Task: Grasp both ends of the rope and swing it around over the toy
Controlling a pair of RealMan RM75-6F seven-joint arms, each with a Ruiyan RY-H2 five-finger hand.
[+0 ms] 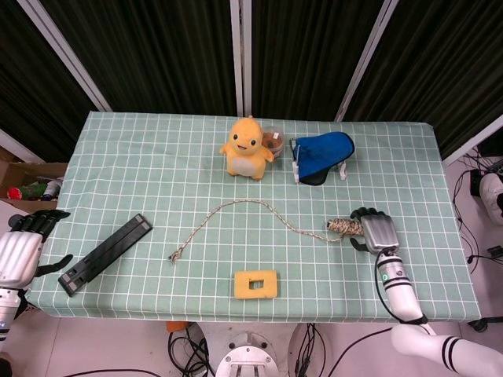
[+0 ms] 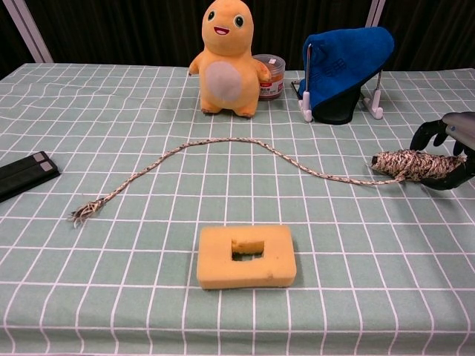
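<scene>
Lying limp across the counter (image 1: 118, 157) at 6 o'clock of the toy (image 1: 247, 147), the light, floppy rope (image 1: 251, 206) suits end grips: right hand (image 1: 376, 232) cups its wound end, fingers not visibly closed; left hand (image 1: 22, 250) open.

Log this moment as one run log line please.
right robot hand: fingers around rope's wound end, grip unconfirmed | left robot hand: off table, open | frayed end: free
</scene>
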